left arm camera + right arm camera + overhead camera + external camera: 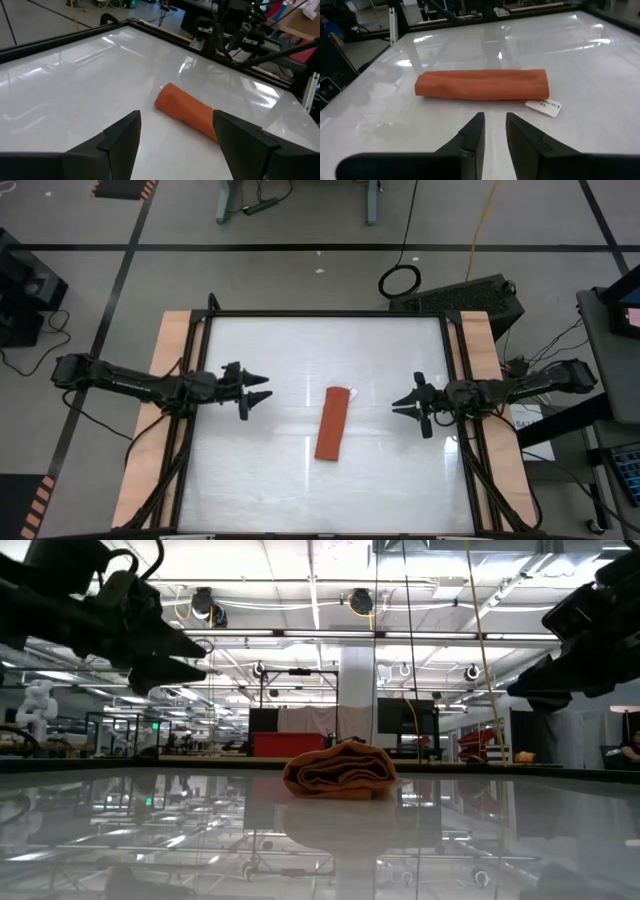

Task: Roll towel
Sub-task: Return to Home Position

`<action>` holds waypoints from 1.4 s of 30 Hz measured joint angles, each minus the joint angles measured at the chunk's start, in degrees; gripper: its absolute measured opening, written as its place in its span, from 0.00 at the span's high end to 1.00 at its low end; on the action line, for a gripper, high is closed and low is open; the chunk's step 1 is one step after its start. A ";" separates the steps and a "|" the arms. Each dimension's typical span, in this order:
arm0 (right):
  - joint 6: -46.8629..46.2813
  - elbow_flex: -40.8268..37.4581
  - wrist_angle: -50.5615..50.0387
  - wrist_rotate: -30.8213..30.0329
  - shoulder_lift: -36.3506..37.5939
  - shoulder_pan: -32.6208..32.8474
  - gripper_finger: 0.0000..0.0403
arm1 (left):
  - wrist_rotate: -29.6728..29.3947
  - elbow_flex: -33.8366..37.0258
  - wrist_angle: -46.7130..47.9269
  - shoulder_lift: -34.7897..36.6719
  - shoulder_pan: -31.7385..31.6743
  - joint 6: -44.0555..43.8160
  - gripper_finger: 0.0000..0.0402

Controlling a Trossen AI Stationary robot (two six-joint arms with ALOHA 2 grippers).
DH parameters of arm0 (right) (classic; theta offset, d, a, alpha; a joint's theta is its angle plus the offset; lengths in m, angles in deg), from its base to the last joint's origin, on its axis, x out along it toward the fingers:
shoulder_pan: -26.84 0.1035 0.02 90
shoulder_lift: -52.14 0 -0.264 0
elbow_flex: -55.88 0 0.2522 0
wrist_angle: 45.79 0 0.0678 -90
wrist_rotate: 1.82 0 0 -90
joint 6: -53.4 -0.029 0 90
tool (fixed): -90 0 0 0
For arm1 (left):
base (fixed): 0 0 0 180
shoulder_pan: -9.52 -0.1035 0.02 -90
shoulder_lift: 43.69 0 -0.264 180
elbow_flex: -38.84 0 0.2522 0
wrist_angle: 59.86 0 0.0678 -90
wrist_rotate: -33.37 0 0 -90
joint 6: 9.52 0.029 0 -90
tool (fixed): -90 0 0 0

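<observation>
Lying rolled at tabletop centre between partly open left pincer at 9 o'clock and narrowly parted right pincer at 3 o'clock: soft, light towel, probably unrolling unless pinched across mid-roll.

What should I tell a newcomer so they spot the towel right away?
Look at the white tabletop framed in black. Near its middle, between the left gripper and the right gripper, both open and clear of it, lies the towel. It is a rust-orange cloth roll with a small white tag at one end, the only coloured thing there.
</observation>
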 joint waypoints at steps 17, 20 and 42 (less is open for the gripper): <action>3.19 0.04 4.55 0.07 0.09 0.00 0.83 | -3.74 5.79 -7.75 -0.02 4.44 8.33 0.37; 0.47 0.04 5.14 0.30 0.09 0.00 0.83 | -4.50 5.79 -7.22 -0.07 5.13 5.98 0.37; 6.15 3.21 3.45 -7.64 10.22 0.02 0.83 | -15.96 5.76 9.46 18.91 9.75 10.42 0.37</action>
